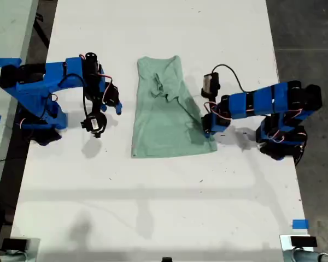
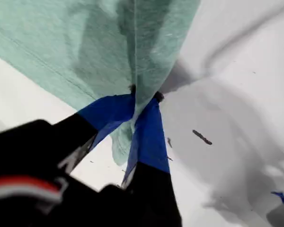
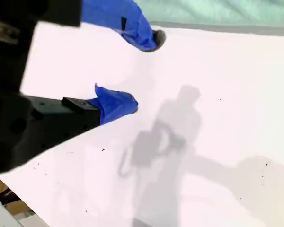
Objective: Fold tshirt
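As seen in the exterior view: tshirt (image 1: pixel 167 112), pale mint, partly folded lengthwise, mid-table (image 1: pixel 153 207) between two blue arms. First wrist view: my first gripper (image 2: pixel 143 97), jaws pinching tshirt hem (image 2: pixel 132 47). Second wrist view: my second gripper (image 3: pixel 144 71), jaws spread, empty, above bare table (image 3: pixel 217 142); tshirt edge (image 3: pixel 217 12) beyond.

**Layout of the table, exterior view**

The tshirt (image 1: pixel 167 109) lies on the table (image 1: pixel 164 207), near its centre, between the two arms. My first gripper (image 1: pixel 208 130) sits at the garment's edge toward the exterior view's right, touching the cloth. My second gripper (image 1: pixel 112 103) stands apart from the tshirt, toward the exterior view's left.
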Tool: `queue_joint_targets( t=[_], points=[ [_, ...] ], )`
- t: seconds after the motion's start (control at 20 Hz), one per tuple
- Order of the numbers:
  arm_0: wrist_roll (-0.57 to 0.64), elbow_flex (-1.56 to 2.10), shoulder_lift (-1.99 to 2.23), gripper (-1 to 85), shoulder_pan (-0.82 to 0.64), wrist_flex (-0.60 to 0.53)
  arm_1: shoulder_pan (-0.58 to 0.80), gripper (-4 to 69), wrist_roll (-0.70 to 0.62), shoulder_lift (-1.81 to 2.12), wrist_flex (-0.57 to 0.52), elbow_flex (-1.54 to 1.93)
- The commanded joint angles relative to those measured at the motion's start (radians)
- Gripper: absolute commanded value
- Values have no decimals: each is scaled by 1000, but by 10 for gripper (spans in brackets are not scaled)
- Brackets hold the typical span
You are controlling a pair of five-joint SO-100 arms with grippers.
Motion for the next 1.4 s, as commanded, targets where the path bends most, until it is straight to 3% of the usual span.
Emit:
queue_joint_targets(
  t=[0.0,0.15,0.5,0.75,0.8,0.85,0.95,1.0,1.2,1.35],
  points=[
    [3,-9,49,146,9,-17,-11,-19,-11,83,137,-186],
    [8,-9,41,146,9,-31,-2,-19,31,-35,179,-391],
    [17,-17,48,143,5,-35,-58,-19,155,-525,150,-890],
    [18,-17,49,143,5,-32,-61,-18,187,-653,0,-888],
    [18,-17,49,145,3,-32,-63,22,184,-692,-17,-887],
    [18,-17,49,145,3,-32,-64,173,170,-729,-31,-894],
    [20,-17,49,145,0,-29,-75,306,164,-750,-26,-908],
    [20,-17,49,145,0,-28,-81,339,156,-741,8,-931],
    [17,-43,49,141,11,-29,-109,311,152,-641,270,-1095],
    [14,-80,32,136,32,-35,-124,318,138,-477,377,-1118]
  ],
)
